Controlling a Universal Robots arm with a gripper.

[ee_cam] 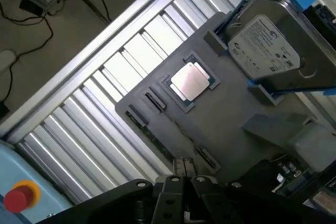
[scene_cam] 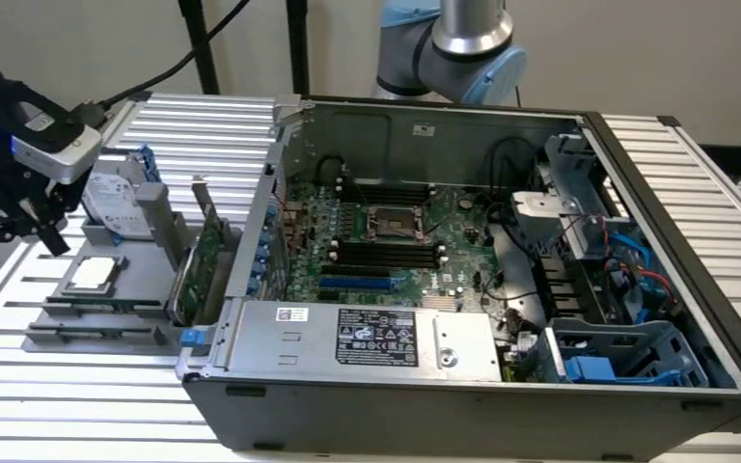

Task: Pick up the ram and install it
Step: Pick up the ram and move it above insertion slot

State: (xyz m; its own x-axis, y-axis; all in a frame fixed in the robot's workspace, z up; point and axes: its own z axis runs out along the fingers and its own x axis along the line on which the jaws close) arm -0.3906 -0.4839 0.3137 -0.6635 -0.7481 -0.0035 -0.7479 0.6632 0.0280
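1. Step in hand: approach for the pick. You had the gripper hanging above the grey fixture tray, off its outer edge and not touching anything on it. It carried nothing. From these views you could tell that it was closed.

2. Location of the part: the ram stood on edge in the narrow holders along the tray's outer edge. In the wrist view it lay almost directly under the gripper. The square processor chip sat in its recess at the tray's centre. The hard drive leaned at the tray's far end, so the processor lay between it and the ram.

3. Destination: the open computer case stood just beside the tray, on the exterior view's right of it. The green expansion card was upright between the two. The black memory slots on the motherboard appeared unoccupied, so installation had not begun.

4. Requirement for the next move, as a judgement: the ram offered only a thin upper edge. A grasp would have called for the jaws to be set square across the stick's thickness, near its midpoint, and for a straight descent clear of the tray's holders.
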